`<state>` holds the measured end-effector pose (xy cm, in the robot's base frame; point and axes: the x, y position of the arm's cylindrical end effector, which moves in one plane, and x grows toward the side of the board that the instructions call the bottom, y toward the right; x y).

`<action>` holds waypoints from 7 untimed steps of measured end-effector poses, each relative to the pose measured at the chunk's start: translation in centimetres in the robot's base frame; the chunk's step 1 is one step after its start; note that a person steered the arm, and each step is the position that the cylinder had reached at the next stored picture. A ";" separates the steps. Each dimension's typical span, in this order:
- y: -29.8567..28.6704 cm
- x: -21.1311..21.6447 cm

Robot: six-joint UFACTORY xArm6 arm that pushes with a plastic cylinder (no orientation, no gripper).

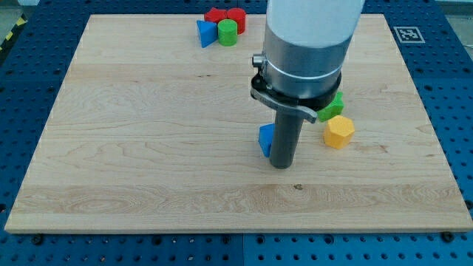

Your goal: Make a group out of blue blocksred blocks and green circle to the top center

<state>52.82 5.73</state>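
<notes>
At the view's top centre, a blue triangle block (205, 32), a green circle block (228, 32) and two red blocks (216, 15) (236, 18) sit tightly together. A second blue block (266, 138) lies near the board's middle. My tip (281, 164) rests on the board right beside it, on its right side and touching or nearly touching. The arm's grey cylinder hides part of the board above the tip.
A green block (332, 105) shows partly behind the arm at the view's right, with a yellow block (338, 131) just below it. The wooden board (148, 148) lies on a blue perforated table. A marker tag (408, 33) sits at the board's top right corner.
</notes>
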 end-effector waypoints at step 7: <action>-3.7 -14.6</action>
<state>38.23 2.08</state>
